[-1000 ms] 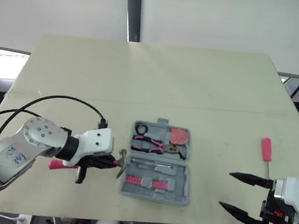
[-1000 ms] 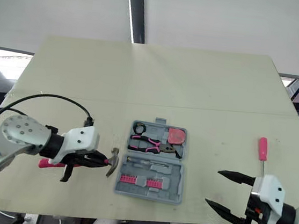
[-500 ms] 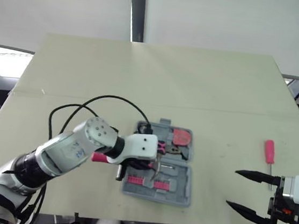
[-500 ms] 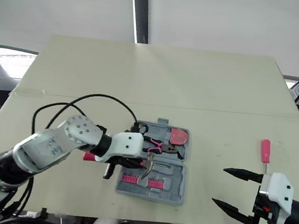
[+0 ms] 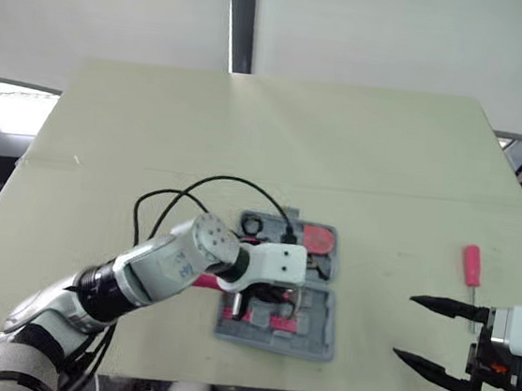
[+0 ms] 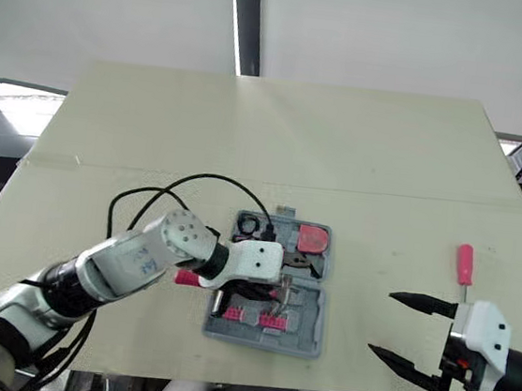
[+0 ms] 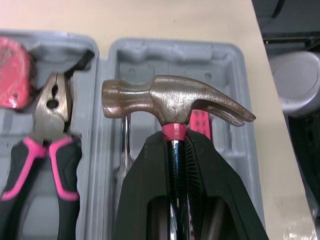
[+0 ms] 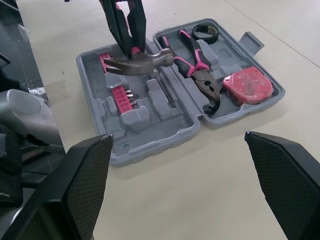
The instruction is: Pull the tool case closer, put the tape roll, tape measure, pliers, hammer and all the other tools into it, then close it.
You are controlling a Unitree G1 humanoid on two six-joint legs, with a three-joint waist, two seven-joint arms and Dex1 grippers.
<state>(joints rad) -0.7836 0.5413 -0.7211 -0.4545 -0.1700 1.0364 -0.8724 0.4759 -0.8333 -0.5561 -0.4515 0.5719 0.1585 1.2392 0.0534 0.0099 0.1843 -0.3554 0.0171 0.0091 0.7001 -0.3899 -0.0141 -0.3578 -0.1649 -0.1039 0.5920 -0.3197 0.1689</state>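
Tool case (image 8: 155,142): lies open and flat on the table (image 5: 153,146), near the front edge, roughly mid-width, both grey halves facing up.

Left arm: comes in from the lower left, forearm slanting up and to the right across the table, wrist turned so the claw points right, over the case. A black cable (image 5: 205,189) loops above the forearm.

Left claw (image 7: 174,137): pinching the hammer (image 7: 170,100) by the neck, just under the head, both black fingers pressed against the pink collar. The pink handle end (image 5: 204,281) sticks out behind the wrist, toward the left.

Hammer head: metal, lying crosswise over the near half of the case, above the moulded slots and close to the pink bit strip (image 8: 120,95). It does not touch the tray.

Far half of case, left to right: tape roll (image 8: 206,32) in its corner recess, pliers (image 7: 50,115) with pink-and-black grips seated in their slot, red tape measure (image 8: 248,86) at the right end.

Screwdriver (image 5: 469,265): pink handle, lying on the table well to the right of the case.

Right claw (image 5: 404,326): low at the front right corner of the table, fingers spread wide, gripping nothing, tips pointing left toward the case, well apart from it. The arm sits low off the table's front edge.
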